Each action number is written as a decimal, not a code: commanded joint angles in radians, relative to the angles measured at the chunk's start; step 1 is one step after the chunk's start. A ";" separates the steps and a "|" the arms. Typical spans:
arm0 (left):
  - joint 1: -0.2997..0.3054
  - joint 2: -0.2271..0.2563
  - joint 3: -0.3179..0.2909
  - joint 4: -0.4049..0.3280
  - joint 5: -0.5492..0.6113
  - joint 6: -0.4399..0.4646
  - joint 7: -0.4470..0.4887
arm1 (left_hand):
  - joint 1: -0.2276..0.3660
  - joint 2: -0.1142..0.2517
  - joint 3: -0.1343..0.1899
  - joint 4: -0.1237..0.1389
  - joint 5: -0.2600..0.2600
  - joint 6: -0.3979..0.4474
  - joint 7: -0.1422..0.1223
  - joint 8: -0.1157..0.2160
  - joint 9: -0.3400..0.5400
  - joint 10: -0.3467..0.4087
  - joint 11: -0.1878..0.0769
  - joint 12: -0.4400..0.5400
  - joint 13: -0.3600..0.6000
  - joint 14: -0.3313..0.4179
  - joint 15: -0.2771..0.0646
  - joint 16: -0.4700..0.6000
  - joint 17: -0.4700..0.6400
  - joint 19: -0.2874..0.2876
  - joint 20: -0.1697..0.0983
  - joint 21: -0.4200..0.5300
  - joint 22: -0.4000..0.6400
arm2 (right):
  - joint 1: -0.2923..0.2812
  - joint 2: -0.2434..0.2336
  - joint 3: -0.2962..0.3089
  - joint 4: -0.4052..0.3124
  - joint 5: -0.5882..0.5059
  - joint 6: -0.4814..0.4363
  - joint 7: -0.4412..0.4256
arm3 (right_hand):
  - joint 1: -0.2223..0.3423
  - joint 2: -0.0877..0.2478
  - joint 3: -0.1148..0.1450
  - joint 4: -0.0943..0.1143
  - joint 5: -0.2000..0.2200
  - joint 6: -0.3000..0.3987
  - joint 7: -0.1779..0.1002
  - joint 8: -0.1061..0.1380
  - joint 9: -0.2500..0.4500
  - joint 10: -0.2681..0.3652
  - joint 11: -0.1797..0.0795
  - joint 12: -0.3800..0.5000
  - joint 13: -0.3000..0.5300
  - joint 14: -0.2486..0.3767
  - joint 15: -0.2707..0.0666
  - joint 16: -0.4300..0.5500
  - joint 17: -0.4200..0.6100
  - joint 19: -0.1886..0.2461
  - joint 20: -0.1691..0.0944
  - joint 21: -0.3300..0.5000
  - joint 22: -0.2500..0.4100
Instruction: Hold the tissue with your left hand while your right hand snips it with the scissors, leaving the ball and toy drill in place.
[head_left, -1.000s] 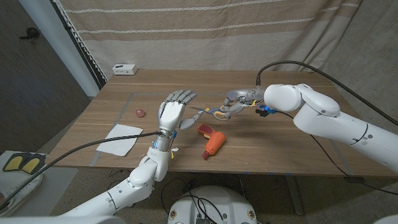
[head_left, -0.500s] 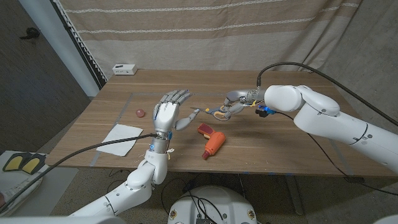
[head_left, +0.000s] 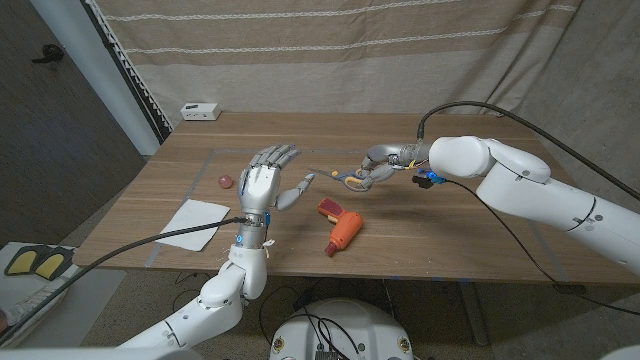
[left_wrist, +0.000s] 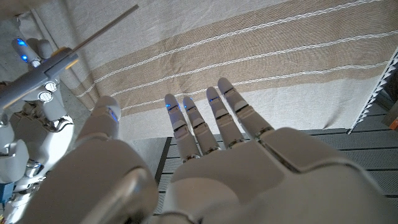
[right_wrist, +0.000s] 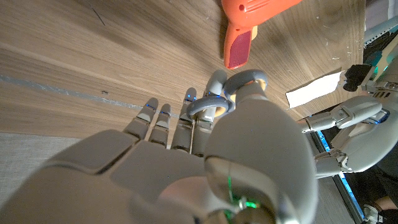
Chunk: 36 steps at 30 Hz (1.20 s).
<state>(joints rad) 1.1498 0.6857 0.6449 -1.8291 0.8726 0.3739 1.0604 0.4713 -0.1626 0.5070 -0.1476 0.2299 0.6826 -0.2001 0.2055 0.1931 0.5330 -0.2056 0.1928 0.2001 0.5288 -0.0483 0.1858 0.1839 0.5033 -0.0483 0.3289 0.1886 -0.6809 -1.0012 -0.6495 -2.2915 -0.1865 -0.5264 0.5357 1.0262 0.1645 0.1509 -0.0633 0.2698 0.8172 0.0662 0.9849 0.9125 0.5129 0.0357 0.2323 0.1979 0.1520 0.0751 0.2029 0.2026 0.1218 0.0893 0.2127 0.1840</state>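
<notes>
Right robot hand (head_left: 378, 166) grips scissors (head_left: 343, 178) by handles, blades aimed 9 o'clock toward left robot hand (head_left: 263, 183), raised, spread, empty, ready for tissue (head_left: 197, 222) lying on counter (head_left: 450, 215) at its 8 o'clock; toy drill (head_left: 340, 226), ball (head_left: 225, 182) undisturbed

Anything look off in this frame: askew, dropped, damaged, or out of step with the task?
One oddity: the white tissue lies flat near the table's left front edge while the left hand is raised, fingers spread, holding nothing. The right hand holds the yellow-handled scissors in the air. The orange toy drill and small pink ball look undisturbed.
</notes>
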 joint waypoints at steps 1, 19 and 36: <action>0.033 -0.004 -0.025 -0.018 -0.026 0.007 0.017 | 0.003 0.010 -0.001 0.002 0.011 0.011 0.002 0.007 0.002 0.010 0.000 0.011 0.001 0.010 -0.167 0.006 0.001 -0.003 -0.035 -0.004 0.004 | -0.034 -0.024 0.043 0.009 0.111 0.004 -0.062 | 0.020 0.029 0.017 0.004 -0.003 -0.005 -0.001 0.068 0.007 0.006 0.000 -0.004 0.005 0.007 0.003 -0.002 0.002 0.006 -0.003 0.001 0.002; 0.106 -0.027 -0.092 -0.063 -0.073 0.020 0.057 | -0.001 0.011 -0.022 0.003 0.043 -0.356 0.068 -0.020 0.004 -0.084 -0.003 -0.003 0.000 -0.048 -0.169 -0.006 -0.002 -0.022 -0.090 -0.046 0.001 | -0.104 -0.066 0.113 0.023 0.268 0.053 -0.169 | -0.010 0.015 0.038 0.019 -0.029 -0.014 -0.011 0.085 0.007 0.015 0.005 -0.004 0.006 0.011 0.008 -0.004 0.000 0.007 0.000 -0.001 0.001; 0.157 -0.078 -0.150 -0.080 -0.073 -0.042 0.057 | -0.006 0.011 -0.034 0.003 0.058 -0.337 0.044 0.001 0.007 -0.069 -0.003 0.016 0.001 -0.050 -0.170 0.005 -0.003 0.011 -0.110 -0.056 -0.007 | -0.137 -0.069 0.169 0.072 0.458 0.113 -0.205 | -0.021 0.011 0.051 0.018 -0.049 -0.014 -0.017 0.097 -0.001 0.024 0.009 -0.004 0.006 0.017 0.006 -0.004 -0.003 0.011 0.009 0.000 0.001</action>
<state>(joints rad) 1.2783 0.6429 0.5288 -1.9009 0.7990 0.3771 1.1152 0.4701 -0.1533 0.4765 -0.1421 0.2815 0.3321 -0.1539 0.2001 0.1981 0.4530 -0.2071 0.2036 0.2002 0.4686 -0.0484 0.1821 0.1815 0.5020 -0.0467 0.2736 0.1811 -0.7967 -1.0643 -0.5156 -2.2452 0.1543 -0.4494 0.3550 1.0131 0.1769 0.1768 -0.0618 0.2235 0.7940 0.0609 1.0101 0.9110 0.5274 0.0428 0.2322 0.2024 0.1590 0.0822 0.2029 0.1998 0.1272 0.0948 0.2127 0.1838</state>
